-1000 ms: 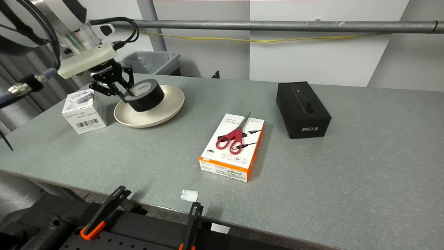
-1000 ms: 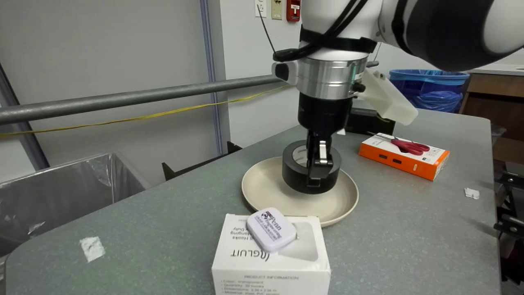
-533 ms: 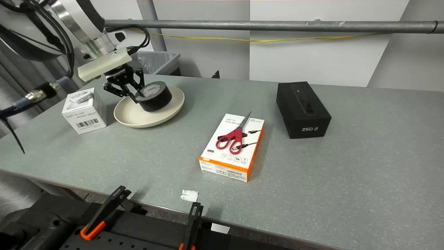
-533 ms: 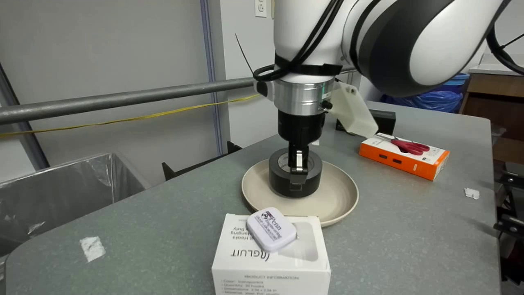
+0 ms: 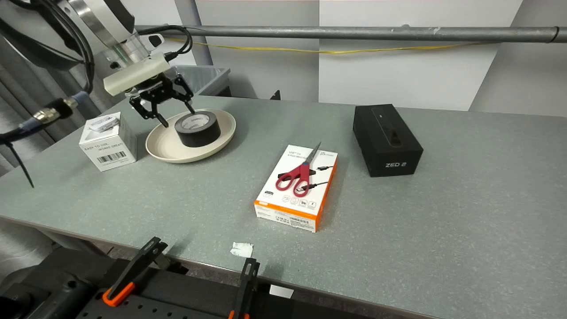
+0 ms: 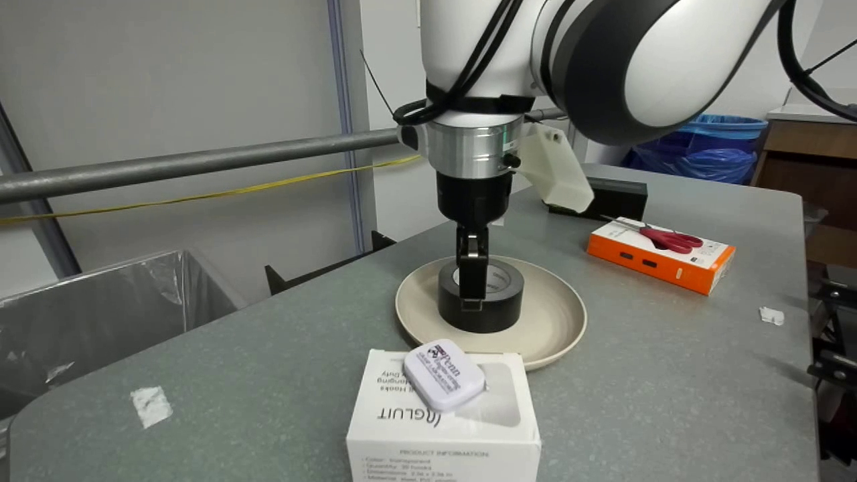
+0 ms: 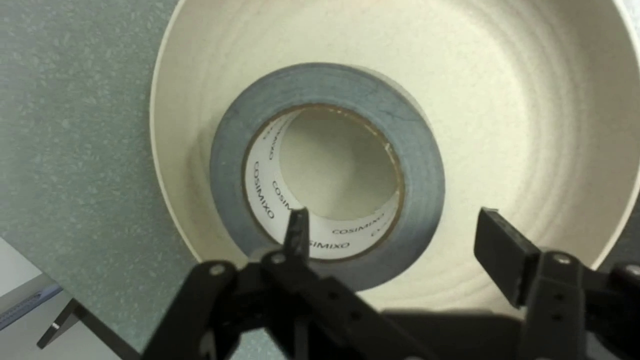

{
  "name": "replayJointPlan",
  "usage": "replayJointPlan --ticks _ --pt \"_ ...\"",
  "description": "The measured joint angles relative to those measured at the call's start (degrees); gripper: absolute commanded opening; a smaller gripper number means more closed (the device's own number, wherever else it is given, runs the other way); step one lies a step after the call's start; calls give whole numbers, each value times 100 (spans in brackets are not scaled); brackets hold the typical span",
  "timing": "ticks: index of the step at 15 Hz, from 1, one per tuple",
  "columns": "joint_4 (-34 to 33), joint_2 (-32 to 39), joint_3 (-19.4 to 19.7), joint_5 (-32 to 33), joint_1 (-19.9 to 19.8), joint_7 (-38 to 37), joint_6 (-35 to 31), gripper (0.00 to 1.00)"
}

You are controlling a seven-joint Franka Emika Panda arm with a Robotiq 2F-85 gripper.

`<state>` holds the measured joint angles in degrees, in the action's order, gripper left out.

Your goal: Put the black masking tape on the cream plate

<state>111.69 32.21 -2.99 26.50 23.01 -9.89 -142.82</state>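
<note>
The black masking tape (image 5: 199, 136) lies flat on the cream plate (image 5: 160, 147), inside its raised rim. My gripper (image 5: 178, 118) is spread wide just above the tape, its fingers apart with nothing gripped. Seen from the wrist, the tape (image 7: 422, 165) shows its white printed core. One fingertip (image 7: 298, 225) overlaps the core's opening in that view, while the other finger's pad (image 7: 502, 255) is over bare plate (image 7: 505, 110) beside the roll. In an exterior view a finger (image 6: 473, 274) covers part of the tape (image 6: 499, 314).
A white box (image 5: 108, 150) with a small white tin (image 6: 444, 376) on top stands close beside the plate. Red scissors (image 5: 302, 177) lie on a white and orange package (image 5: 283, 204). Farther off is a black box (image 5: 387, 141). A lined bin (image 6: 194, 288) stands past the table edge.
The tape was tilted between the jaws and was lowered onto the plate. The fingers have since opened and come off it, the gripper has risen slightly, and the roll now rests flat.
</note>
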Motion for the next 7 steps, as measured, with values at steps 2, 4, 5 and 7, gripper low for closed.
replayJointPlan --ticks 2,4,5,7 --pt "-85 17 -5 -1 1 2 154 100" --pt "-88 19 -5 -1 1 2 175 100" --pt "-84 20 -5 -1 1 2 174 100" --pt "-82 20 -6 -1 2 2 174 100"
